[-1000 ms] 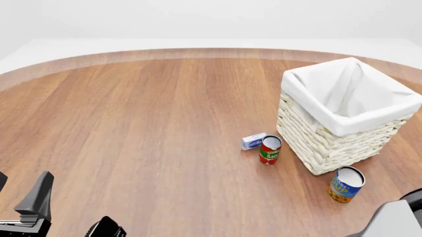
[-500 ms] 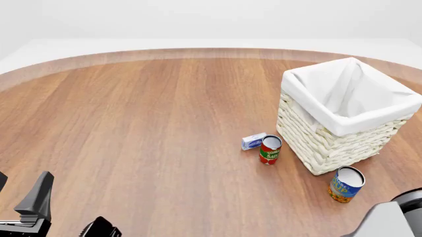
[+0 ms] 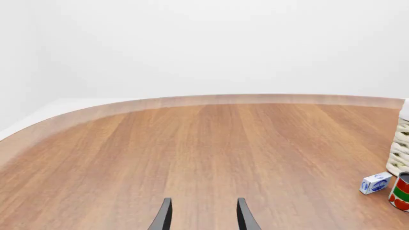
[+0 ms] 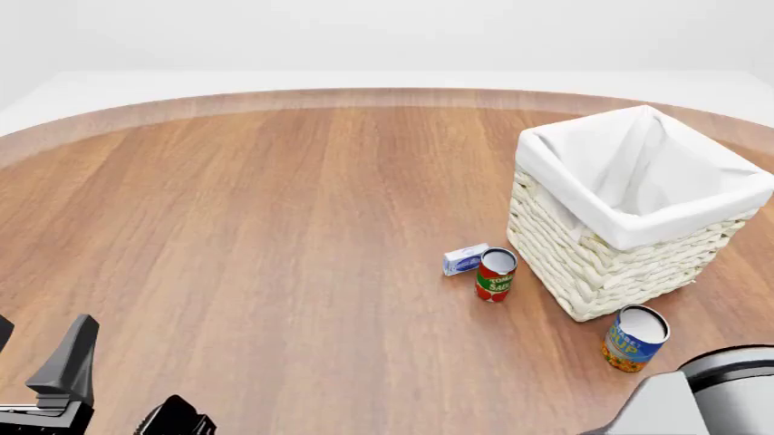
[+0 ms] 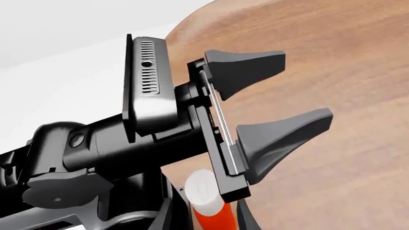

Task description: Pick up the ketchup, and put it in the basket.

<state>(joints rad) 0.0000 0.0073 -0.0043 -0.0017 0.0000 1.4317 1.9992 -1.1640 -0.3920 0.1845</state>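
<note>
- Looking along the left wrist: the left gripper (image 3: 203,219) has its fingers spread wide with nothing between them. A small blue-and-white box (image 3: 375,183) lies far off on the table (image 3: 191,153).
- Front view: the red-and-green can (image 4: 495,275) reads "TOMA… SAUC…" and stands just beside the basket (image 4: 604,258). The blue-and-yellow can (image 4: 633,338) has lettering too small to read.
- Right wrist: the right gripper (image 5: 208,219) is open above the ketchup (image 5: 203,188), cap visible, label hidden.
</note>
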